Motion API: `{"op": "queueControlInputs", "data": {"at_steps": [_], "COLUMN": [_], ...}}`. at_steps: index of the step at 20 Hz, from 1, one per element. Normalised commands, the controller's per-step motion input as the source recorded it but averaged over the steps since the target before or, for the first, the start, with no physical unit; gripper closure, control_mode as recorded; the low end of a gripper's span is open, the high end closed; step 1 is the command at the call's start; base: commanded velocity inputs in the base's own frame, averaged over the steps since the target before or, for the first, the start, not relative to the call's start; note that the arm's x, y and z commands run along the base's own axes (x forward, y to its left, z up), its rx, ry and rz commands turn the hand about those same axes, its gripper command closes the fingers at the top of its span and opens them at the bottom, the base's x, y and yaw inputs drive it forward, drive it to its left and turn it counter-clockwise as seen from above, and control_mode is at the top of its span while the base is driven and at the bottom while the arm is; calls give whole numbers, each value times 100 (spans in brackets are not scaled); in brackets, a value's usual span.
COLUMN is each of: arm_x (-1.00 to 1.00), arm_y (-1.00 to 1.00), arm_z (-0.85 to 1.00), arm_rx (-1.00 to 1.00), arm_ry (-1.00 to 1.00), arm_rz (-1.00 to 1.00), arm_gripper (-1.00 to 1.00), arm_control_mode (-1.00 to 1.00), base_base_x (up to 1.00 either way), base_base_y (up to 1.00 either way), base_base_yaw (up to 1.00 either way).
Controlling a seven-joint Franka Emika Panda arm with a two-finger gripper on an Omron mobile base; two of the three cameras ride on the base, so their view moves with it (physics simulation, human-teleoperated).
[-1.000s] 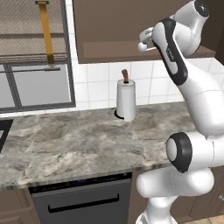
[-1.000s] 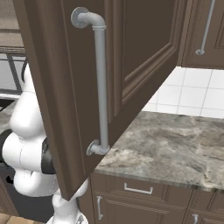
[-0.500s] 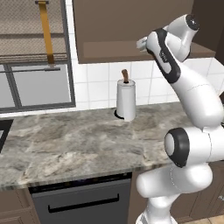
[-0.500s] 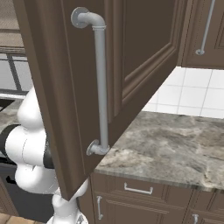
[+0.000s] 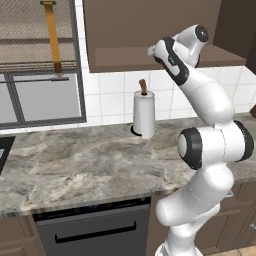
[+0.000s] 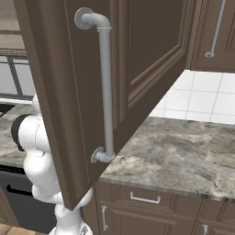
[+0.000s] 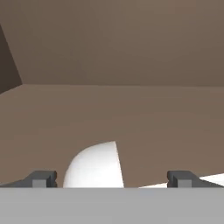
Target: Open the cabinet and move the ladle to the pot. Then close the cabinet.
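The dark brown wall cabinet (image 5: 150, 25) stands open. Its raised-panel door (image 6: 147, 55), with the long silver bar handle (image 6: 106, 87), is swung out towards the right base camera. My gripper (image 5: 152, 50) reaches in at the cabinet's bottom shelf. In the hand view the pale ladle's round bowl (image 7: 94, 166) lies on the shelf floor just ahead, and a sliver of its handle (image 7: 212, 179) shows at the lower right. The gripper (image 7: 111, 179) is open, its fingertips (image 7: 41, 178) spread wide to either side of the bowl and not touching it.
A white paper towel roll (image 5: 144, 114) stands on the marble counter (image 5: 75, 165) below the cabinet. There is a window (image 5: 40, 95) at the left, a dark appliance front (image 5: 95, 230) under the counter, drawers (image 6: 144, 199) below, and a neighbouring closed cabinet (image 6: 215, 27) at the right.
The hand has eased left and a little lower, deeper into the cabinet opening, and the elbow has shifted with it. The door and the paper towel roll have not moved.
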Motion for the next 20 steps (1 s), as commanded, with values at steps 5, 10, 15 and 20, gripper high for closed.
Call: {"op": "queueControlInputs", "data": {"at_steps": [5, 10, 15, 20], "arm_x": [37, -14, -49, -81], "arm_y": [-2, 0, 27, 69], "arm_z": [0, 0, -18, -19], "arm_rx": [0, 0, 0, 0], "arm_ry": [0, -1, -5, -16], "arm_rz": [0, 0, 0, 0], "arm_gripper": [100, 100, 100, 100], "arm_control_mode": [-100, -100, -100, -100], "base_base_x": [0, 0, 0, 0], "base_base_y": [0, 0, 0, 0], "base_base_yaw": [0, 0, 0, 0]}}
